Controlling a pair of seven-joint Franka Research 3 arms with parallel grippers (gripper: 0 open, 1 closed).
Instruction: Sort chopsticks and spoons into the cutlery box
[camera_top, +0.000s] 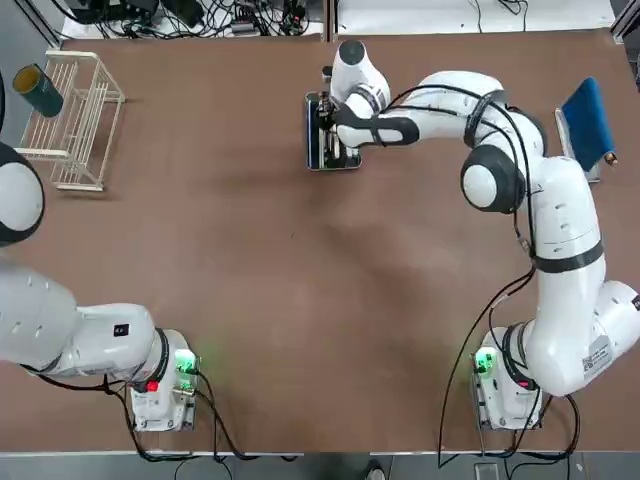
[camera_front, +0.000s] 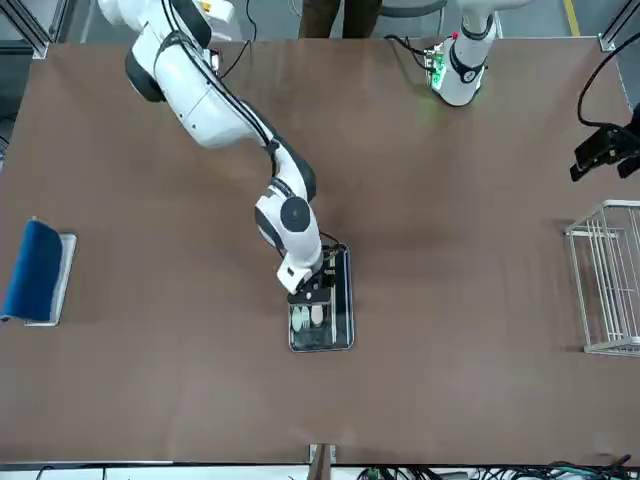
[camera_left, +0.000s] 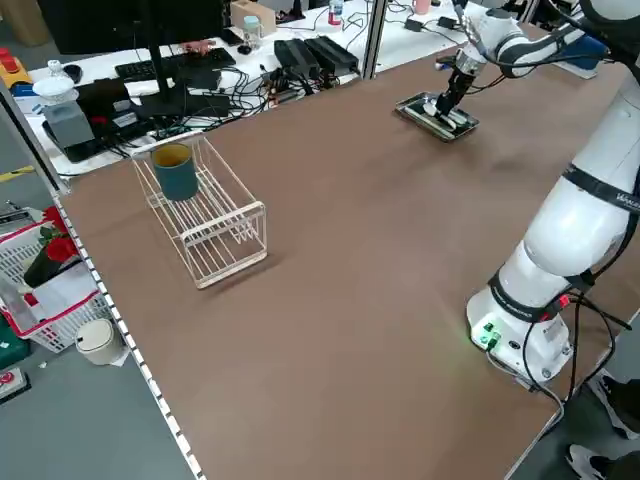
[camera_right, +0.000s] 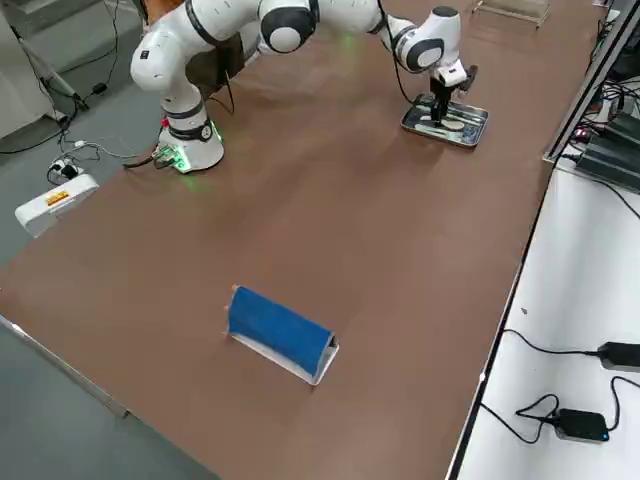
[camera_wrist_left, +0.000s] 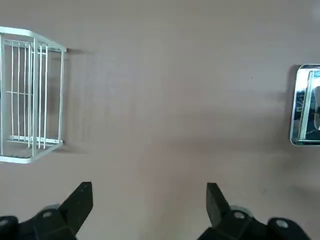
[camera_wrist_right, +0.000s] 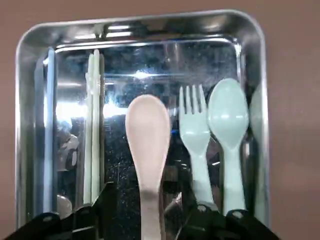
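Observation:
The cutlery box (camera_wrist_right: 140, 20) is a shiny metal tray at the far middle of the table (camera_top: 312, 140). My right gripper (camera_wrist_right: 153, 200) hovers low over it, jaws open. A cream-pink spoon (camera_wrist_right: 147, 135) lies in the tray with its handle between the fingers (camera_wrist_right: 107, 200), and a gap shows on each side. Beside it lie pale chopsticks (camera_wrist_right: 93, 125), a pale green fork (camera_wrist_right: 192, 135) and a pale green spoon (camera_wrist_right: 228, 117). My left gripper (camera_wrist_left: 150, 200) is open and holds nothing, high over the robot's left part of the table (camera_front: 603, 150).
A white wire rack (camera_top: 70, 120) with a teal cup (camera_top: 38, 90) in it stands at the far left. A blue-topped holder (camera_top: 588, 125) sits at the far right edge. Cables and desks lie beyond the far edge.

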